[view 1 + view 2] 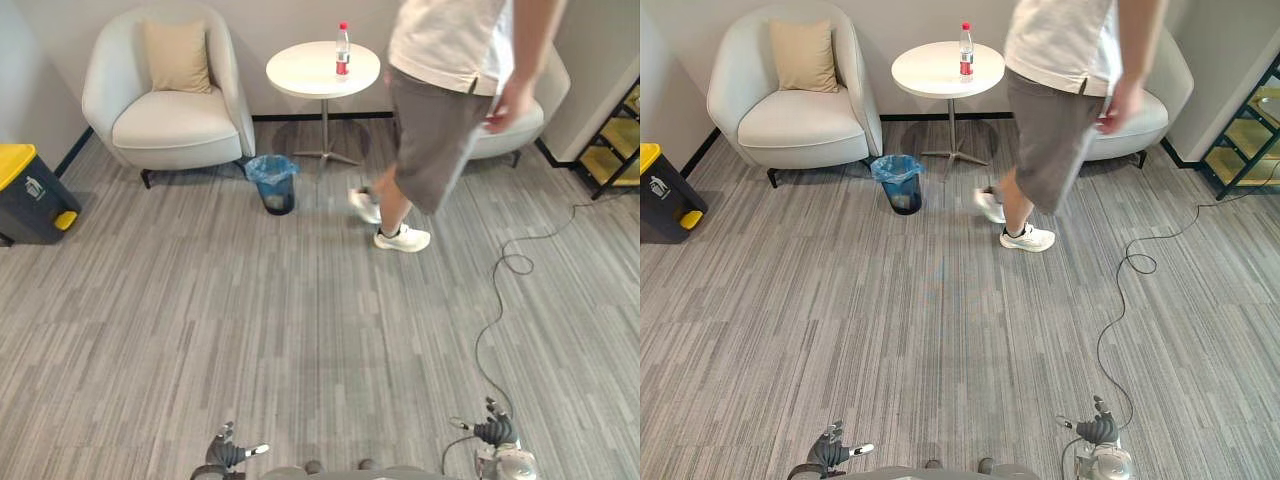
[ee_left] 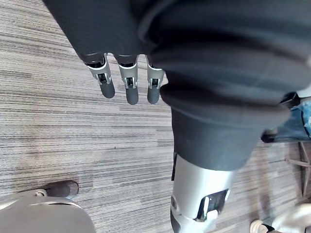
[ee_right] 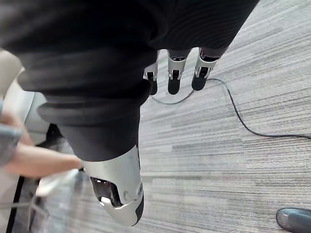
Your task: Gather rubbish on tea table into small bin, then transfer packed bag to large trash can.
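Left hand, right hand hang released, empty: red-capped clear plastic bottle far beyond my fingers, must walk.

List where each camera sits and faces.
Left eye view: on the head, facing down and forward at table and small bin; left hand, right hand at bottom edge.
Right eye view: beside it, same direction, same hands.
Left wrist view: on the left wrist, along its straight fingers to the floor.
Right wrist view: on the right wrist, likewise.
Shared: both eye views show the person by the table.
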{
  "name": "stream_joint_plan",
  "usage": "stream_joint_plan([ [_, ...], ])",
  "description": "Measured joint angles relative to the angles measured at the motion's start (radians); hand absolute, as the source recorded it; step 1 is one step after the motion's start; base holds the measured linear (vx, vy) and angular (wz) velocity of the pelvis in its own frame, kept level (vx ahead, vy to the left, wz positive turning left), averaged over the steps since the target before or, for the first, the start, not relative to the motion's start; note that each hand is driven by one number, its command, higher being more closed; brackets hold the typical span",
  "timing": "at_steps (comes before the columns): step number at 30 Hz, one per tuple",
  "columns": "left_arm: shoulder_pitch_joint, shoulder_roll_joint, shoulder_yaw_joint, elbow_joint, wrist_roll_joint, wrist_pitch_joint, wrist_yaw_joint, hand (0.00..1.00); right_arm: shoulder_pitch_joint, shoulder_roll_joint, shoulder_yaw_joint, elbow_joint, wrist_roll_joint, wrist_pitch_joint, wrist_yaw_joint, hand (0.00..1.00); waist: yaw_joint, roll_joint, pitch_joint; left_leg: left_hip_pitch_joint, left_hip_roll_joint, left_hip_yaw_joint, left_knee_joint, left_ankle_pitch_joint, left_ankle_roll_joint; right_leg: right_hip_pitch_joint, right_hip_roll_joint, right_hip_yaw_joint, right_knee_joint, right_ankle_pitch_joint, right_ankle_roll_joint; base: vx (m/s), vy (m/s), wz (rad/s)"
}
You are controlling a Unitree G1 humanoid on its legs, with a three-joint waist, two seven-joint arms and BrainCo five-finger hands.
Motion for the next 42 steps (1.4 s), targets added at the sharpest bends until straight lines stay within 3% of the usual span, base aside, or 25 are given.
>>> stream_joint_plan([
  [5,0.024,0.024,0.000,-0.039,0.000,-0.008,-0.001,0.00,0.003,-0.016,0.002,-0.031,0.001,-0.002,0.014,0.00,-0.019,0.000,0.004,0.002,0.000,0.001,0.005,-0.003,-0.003,0.003,-0.002,0.000,0.001,-0.001,0.002,0.00,0.000,0.00],
  [12,0.037,0.026,-0.004,-0.074,-0.002,-0.010,-0.019,0.00,0.023,-0.029,0.001,-0.030,0.032,-0.001,0.014,0.00,-0.023,0.001,0.004,-0.005,0.000,0.004,0.010,-0.006,-0.007,-0.003,-0.002,0.000,0.002,-0.002,0.001,-0.02,-0.005,0.00],
  [15,0.038,0.026,-0.004,-0.111,-0.004,-0.009,-0.018,0.00,0.018,-0.031,-0.002,-0.030,0.057,0.000,0.014,0.00,-0.021,0.009,0.004,-0.051,0.007,0.020,0.053,-0.028,0.025,-0.039,0.001,0.001,0.013,-0.002,-0.001,-0.05,-0.002,-0.05],
  [20,0.039,0.027,-0.002,-0.155,-0.006,-0.007,-0.016,0.00,-0.015,-0.031,-0.010,-0.031,0.090,0.002,0.010,0.00,-0.019,0.018,0.014,-0.119,0.017,0.056,0.124,-0.067,0.041,-0.104,0.004,0.025,0.063,-0.012,-0.013,-0.03,0.018,-0.17],
  [23,0.039,0.026,0.004,-0.201,-0.026,-0.006,-0.012,0.00,-0.040,-0.025,-0.016,-0.031,0.100,0.004,-0.011,0.00,-0.014,0.023,0.020,-0.171,0.019,0.081,0.192,-0.124,0.060,-0.180,-0.004,0.032,0.175,-0.085,0.002,-0.01,0.038,-0.17],
  [24,0.040,0.027,0.007,-0.218,-0.028,-0.005,-0.010,0.00,-0.042,-0.016,-0.029,-0.032,0.108,0.005,-0.015,0.00,-0.013,0.020,0.023,-0.181,0.010,0.083,0.225,-0.156,0.072,-0.217,-0.023,0.024,0.265,-0.141,0.028,0.01,0.050,0.00],
  [26,0.039,0.028,0.007,-0.235,-0.029,-0.005,-0.001,0.00,-0.037,-0.009,-0.033,-0.032,0.124,0.011,-0.016,0.00,-0.017,0.005,0.034,-0.178,-0.002,0.082,0.256,-0.201,0.091,-0.288,-0.057,-0.014,0.449,-0.185,0.087,0.11,0.057,-0.03],
  [27,0.035,0.037,0.006,-0.235,-0.034,-0.003,0.004,0.00,-0.042,0.004,-0.032,-0.034,0.129,0.017,-0.017,0.00,-0.017,0.011,0.039,-0.159,-0.009,0.079,0.256,-0.214,0.098,-0.366,-0.094,-0.073,0.613,-0.193,0.092,0.16,0.044,-0.05],
  [29,0.032,0.056,-0.008,-0.235,-0.041,0.007,0.008,0.00,-0.039,0.012,-0.023,-0.037,0.131,0.023,-0.017,0.00,-0.022,0.001,0.056,-0.115,-0.006,0.075,0.245,-0.238,0.099,-0.435,-0.137,-0.146,0.706,-0.212,0.067,0.26,0.031,-0.08],
  [30,0.030,0.062,-0.010,-0.236,-0.042,0.009,0.010,0.00,-0.042,0.011,-0.018,-0.038,0.132,0.024,-0.017,0.00,-0.022,0.012,0.064,-0.097,-0.001,0.075,0.240,-0.237,0.092,-0.452,-0.144,-0.169,0.699,-0.214,0.068,0.41,0.017,-0.05],
  [33,-0.022,0.072,-0.009,-0.236,-0.048,0.011,0.027,0.00,-0.055,0.010,-0.018,-0.052,0.138,0.024,-0.019,0.00,-0.051,0.021,0.112,-0.034,0.048,0.031,0.208,-0.261,0.067,-0.549,-0.147,-0.227,0.552,-0.189,0.073,0.47,-0.063,0.46],
  [36,-0.066,0.067,-0.010,-0.236,-0.062,0.010,0.029,0.00,-0.060,0.001,-0.018,-0.074,0.139,0.024,-0.034,0.00,-0.079,0.023,0.129,0.054,0.105,-0.014,0.133,-0.271,0.006,-0.628,-0.130,-0.238,0.362,0.007,0.031,0.63,-0.185,0.65],
  [37,-0.076,0.061,-0.012,-0.234,-0.061,0.011,0.029,0.00,-0.053,-0.001,-0.018,-0.088,0.139,0.025,-0.036,0.00,-0.084,0.032,0.131,0.067,0.133,-0.028,0.178,-0.290,-0.031,-0.630,-0.126,-0.247,0.428,0.067,-0.044,0.72,-0.255,0.31],
  [38,-0.078,0.057,-0.013,-0.243,-0.061,0.010,0.027,0.00,-0.067,0.006,-0.014,-0.108,0.139,0.024,-0.034,0.00,-0.079,0.036,0.132,0.032,0.165,-0.022,0.294,-0.265,-0.082,-0.629,-0.117,-0.260,0.496,-0.013,-0.060,0.73,-0.276,0.22],
  [39,-0.078,0.054,-0.013,-0.251,-0.061,0.010,0.027,0.00,-0.067,0.007,-0.007,-0.120,0.139,0.019,-0.033,0.00,-0.078,0.035,0.132,-0.006,0.179,-0.021,0.392,-0.235,-0.116,-0.612,-0.112,-0.265,0.510,-0.048,-0.066,0.74,-0.299,0.02],
  [40,-0.071,0.046,-0.011,-0.264,-0.061,0.010,0.027,0.00,-0.067,0.008,0.003,-0.139,0.139,0.017,-0.031,0.00,-0.073,0.039,0.138,-0.102,0.213,-0.023,0.645,-0.102,-0.095,-0.543,-0.088,-0.266,0.496,-0.101,-0.077,0.79,-0.318,-0.08],
  [41,-0.050,0.039,-0.009,-0.280,-0.061,0.010,0.025,0.00,-0.071,0.008,0.019,-0.144,0.140,0.014,-0.034,0.00,-0.057,0.046,0.150,-0.186,0.258,-0.028,0.899,-0.010,-0.076,-0.433,-0.043,-0.258,0.439,-0.129,-0.084,0.94,-0.354,-0.25],
  [42,-0.038,0.039,-0.006,-0.290,-0.062,0.009,0.025,0.00,-0.071,0.013,0.031,-0.146,0.149,0.012,-0.037,0.00,-0.047,0.040,0.156,-0.224,0.273,-0.022,1.003,-0.040,-0.044,-0.372,-0.023,-0.243,0.405,-0.139,-0.091,0.77,-0.259,-0.41],
])
